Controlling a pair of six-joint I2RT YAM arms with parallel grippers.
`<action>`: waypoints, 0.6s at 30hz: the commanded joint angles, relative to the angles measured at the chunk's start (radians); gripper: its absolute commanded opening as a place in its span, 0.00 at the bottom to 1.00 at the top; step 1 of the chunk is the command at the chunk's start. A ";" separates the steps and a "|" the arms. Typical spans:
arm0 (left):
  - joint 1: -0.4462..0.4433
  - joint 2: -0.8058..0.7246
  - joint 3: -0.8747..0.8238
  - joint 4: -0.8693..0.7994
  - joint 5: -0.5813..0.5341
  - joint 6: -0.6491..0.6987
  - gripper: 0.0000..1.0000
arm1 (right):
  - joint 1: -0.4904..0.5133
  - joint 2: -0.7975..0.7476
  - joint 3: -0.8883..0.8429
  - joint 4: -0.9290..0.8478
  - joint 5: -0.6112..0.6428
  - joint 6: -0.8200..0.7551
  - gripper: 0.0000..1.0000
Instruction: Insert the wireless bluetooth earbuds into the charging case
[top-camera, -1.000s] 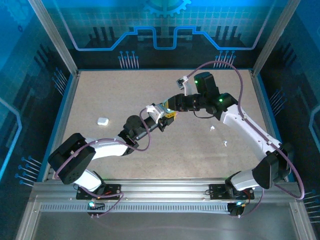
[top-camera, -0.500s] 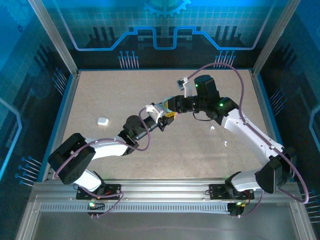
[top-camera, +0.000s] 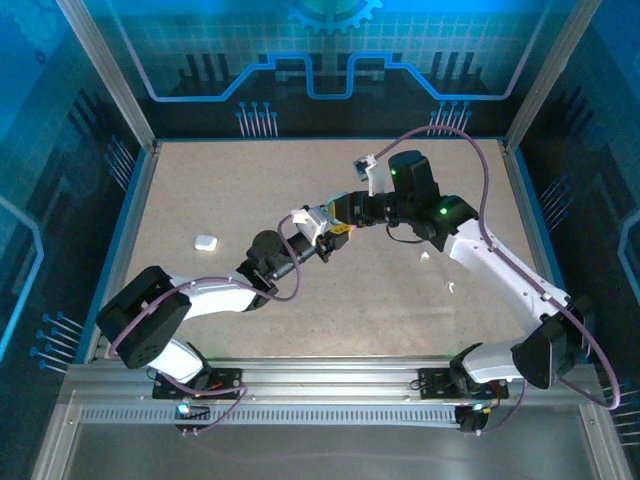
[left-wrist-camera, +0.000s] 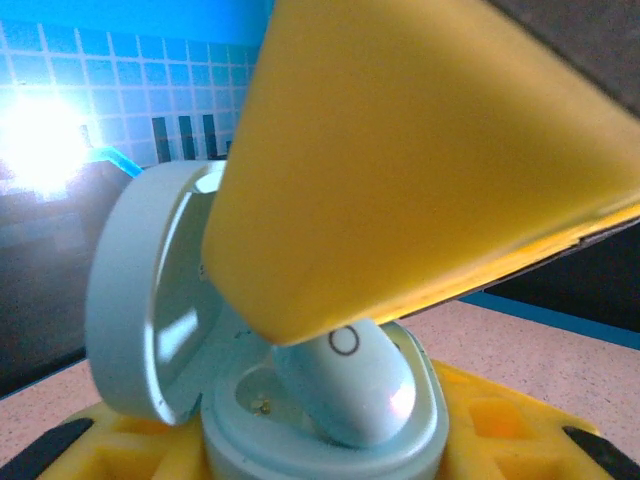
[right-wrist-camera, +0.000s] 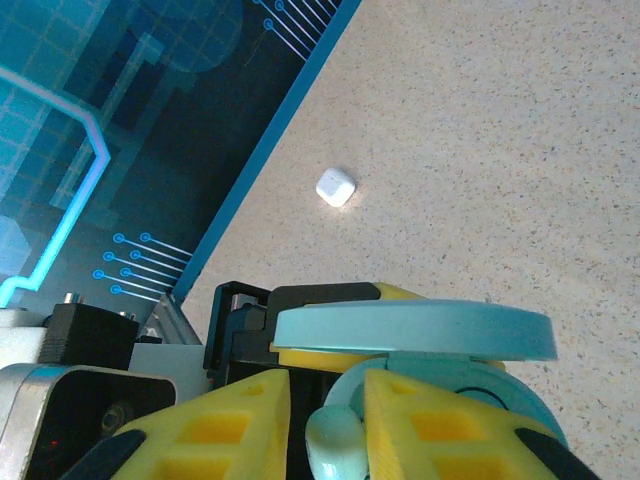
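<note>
The tabletop (top-camera: 250, 180) is a beige, speckled board edged by a blue rim (top-camera: 129, 215) on its left, far and right sides, and the right wrist view shows the same speckled surface (right-wrist-camera: 500, 150) meeting that rim. A small white rounded-square object (top-camera: 206, 242) lies flat on its left part, well apart from the rim, and shows again from the right wrist (right-wrist-camera: 336, 186). On the right part lie two tiny white bits (top-camera: 425, 256) (top-camera: 451, 288), near each other and too small to make out.
</note>
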 joint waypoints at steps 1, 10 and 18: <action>-0.013 -0.019 0.036 0.100 0.012 -0.004 0.33 | 0.001 -0.012 0.021 -0.044 0.071 -0.024 0.29; -0.014 -0.018 0.029 0.095 0.011 0.003 0.33 | 0.002 -0.038 0.035 -0.039 0.057 -0.020 0.37; -0.013 -0.018 0.014 0.091 0.012 0.017 0.34 | 0.002 -0.103 0.027 0.009 -0.030 -0.065 0.43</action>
